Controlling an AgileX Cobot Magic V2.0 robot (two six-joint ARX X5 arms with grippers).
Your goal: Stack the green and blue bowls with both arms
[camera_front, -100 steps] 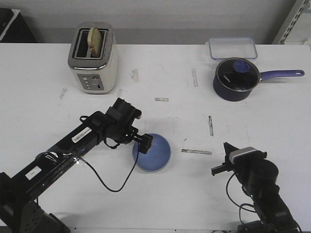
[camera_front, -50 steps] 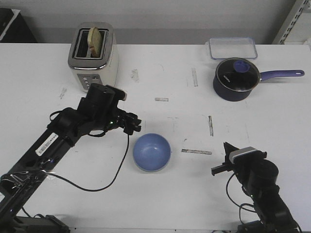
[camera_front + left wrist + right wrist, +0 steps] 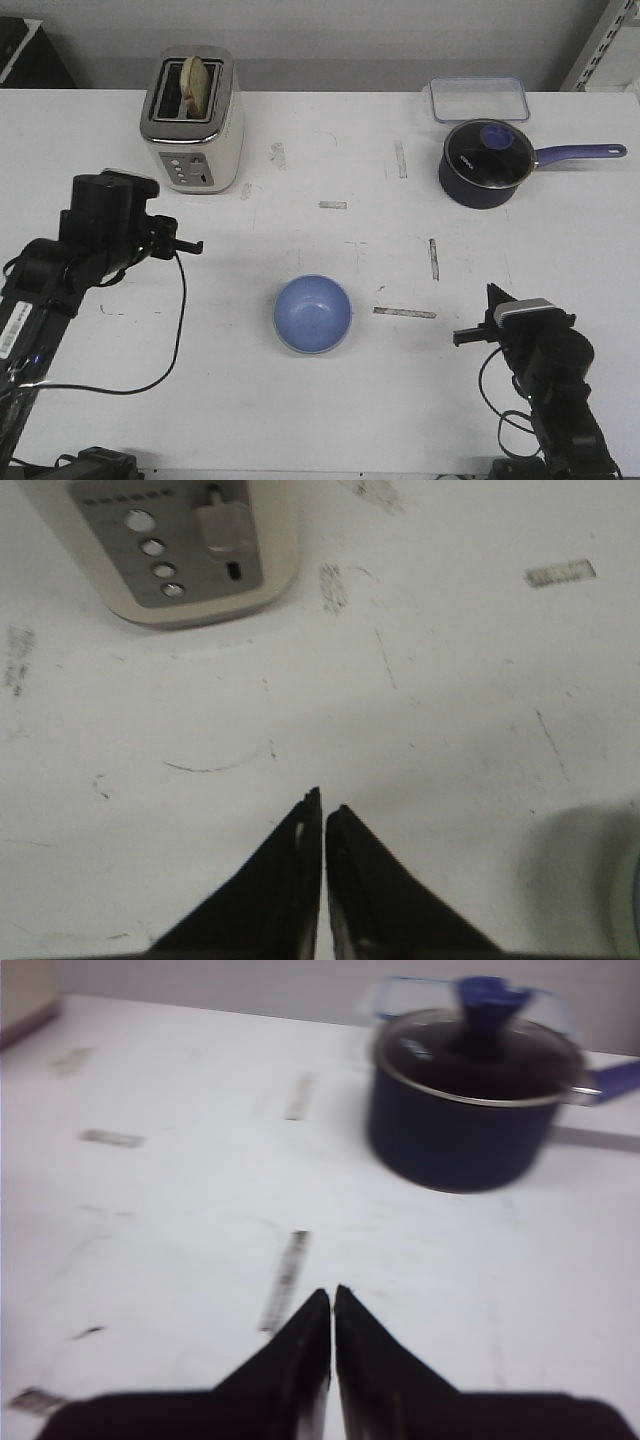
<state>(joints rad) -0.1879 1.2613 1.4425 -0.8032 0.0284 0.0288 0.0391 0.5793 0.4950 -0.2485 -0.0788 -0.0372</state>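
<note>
Bowls: one blue bowl (image 3: 313,314) showing at table centre, a pale greenish rim at its base, so whether a second bowl sits beneath cannot be told for certain; toasters: one, cream toaster (image 3: 192,119); bread slices: one bread slice (image 3: 195,84) in its slot; saucepans: one, navy saucepan (image 3: 485,165), with one glass lid and one purple handle; clear containers: one plastic container (image 3: 479,98); robot arms: two, each with one gripper, left gripper (image 3: 322,815) and right gripper (image 3: 331,1305); tables: one white table (image 3: 330,420).
</note>
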